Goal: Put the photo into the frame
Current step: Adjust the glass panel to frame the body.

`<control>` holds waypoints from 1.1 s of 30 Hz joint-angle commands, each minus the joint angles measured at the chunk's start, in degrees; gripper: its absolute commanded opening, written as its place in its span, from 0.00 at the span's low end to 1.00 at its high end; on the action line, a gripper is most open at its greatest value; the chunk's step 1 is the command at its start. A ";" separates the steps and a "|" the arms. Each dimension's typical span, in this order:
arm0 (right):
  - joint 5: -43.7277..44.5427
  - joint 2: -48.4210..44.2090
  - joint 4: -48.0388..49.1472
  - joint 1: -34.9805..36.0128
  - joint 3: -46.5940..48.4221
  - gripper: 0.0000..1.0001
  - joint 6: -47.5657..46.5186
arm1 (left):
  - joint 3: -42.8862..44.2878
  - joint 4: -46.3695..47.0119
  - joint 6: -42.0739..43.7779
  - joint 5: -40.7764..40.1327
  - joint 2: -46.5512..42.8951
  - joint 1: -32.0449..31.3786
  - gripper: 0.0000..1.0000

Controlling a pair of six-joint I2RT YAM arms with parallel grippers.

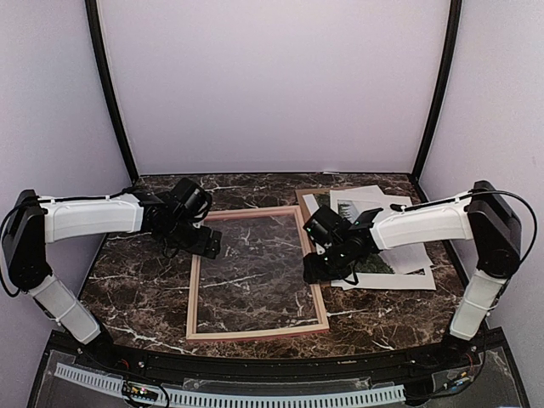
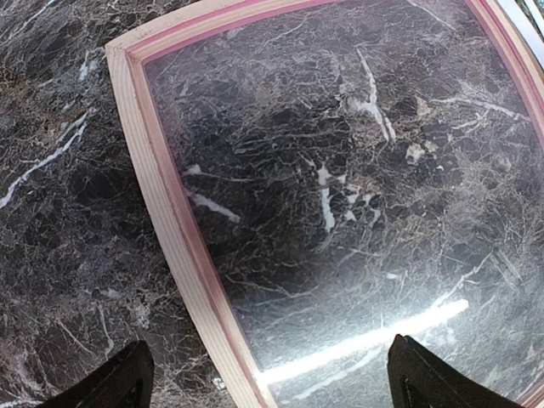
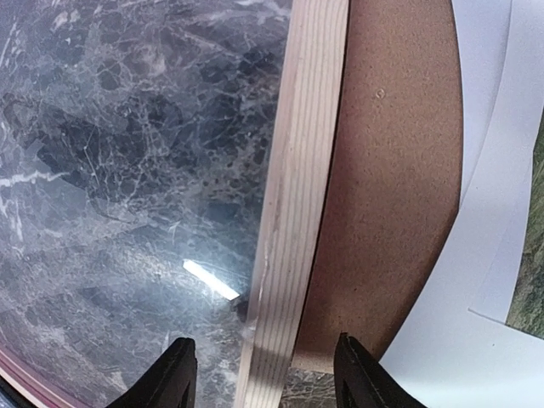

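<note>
The pink wooden frame [image 1: 255, 272] lies flat in the middle of the table, with glass over the dark marble. My left gripper [image 1: 202, 244] is open above the frame's upper left corner; its left rail [image 2: 170, 221] runs between my fingertips [image 2: 119, 382]. My right gripper [image 1: 316, 268] is open, its jaws astride the frame's right rail [image 3: 297, 212]. The photo [image 1: 374, 263] lies at the right among white sheets, mostly under my right arm; a green edge of it [image 3: 531, 280] shows in the right wrist view.
A brown backing board [image 3: 391, 170] lies against the frame's right rail, under white sheets [image 3: 493, 102]. The white mat [image 1: 374, 204] lies at the back right. Black posts [image 1: 110, 93] and pale walls enclose the table.
</note>
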 commanded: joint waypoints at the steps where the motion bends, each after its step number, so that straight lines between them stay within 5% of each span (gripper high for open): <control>1: 3.00 -0.84 -2.16 1.78 -0.76 0.56 -0.23 | 1.04 -2.04 0.56 -1.11 -0.12 -0.17 0.99; 33: 8.47 1.73 -6.68 8.41 2.61 0.50 1.00 | -2.59 -4.03 0.85 -3.33 -2.83 1.65 0.99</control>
